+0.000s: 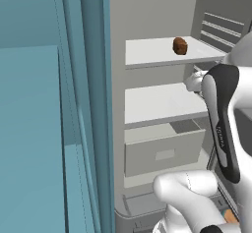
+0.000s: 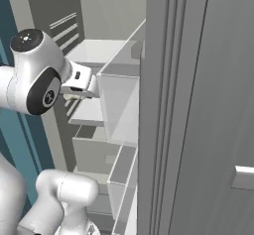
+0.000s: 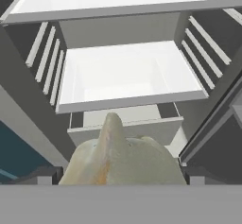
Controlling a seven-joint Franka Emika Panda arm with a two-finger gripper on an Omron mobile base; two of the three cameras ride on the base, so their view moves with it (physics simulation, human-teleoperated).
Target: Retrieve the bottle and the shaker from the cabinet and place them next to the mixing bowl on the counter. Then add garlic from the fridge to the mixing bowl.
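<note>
A: In the hand view the gripper (image 3: pixel 121 176) is clamped on the garlic (image 3: pixel 118 154), a pale cream bulb wedged between the two dark tips, jaws spread wide around it; it hangs in front of the open fridge (image 3: pixel 127 72), higher than the pale drawer (image 3: pixel 127 126).

B: The left base view shows that less well; the garlic (image 1: pixel 193 82) is only a pale lump at the gripper (image 1: pixel 198 83), half hidden by the arm; but it shows the brown lump (image 1: pixel 180 45) sitting whole on the top shelf, which the hand view cuts off at its upper edge.

A: The right base view looks past the grey fridge door (image 2: pixel 198 105), which blocks most of the shelves; the gripper (image 2: pixel 79 88) reaches in beside it.

B: Any writing?

A: Small lettering down the arm's dark cover in the left base view; too small to read; a teal panel (image 1: pixel 29 129) fills that view's left side.
</note>
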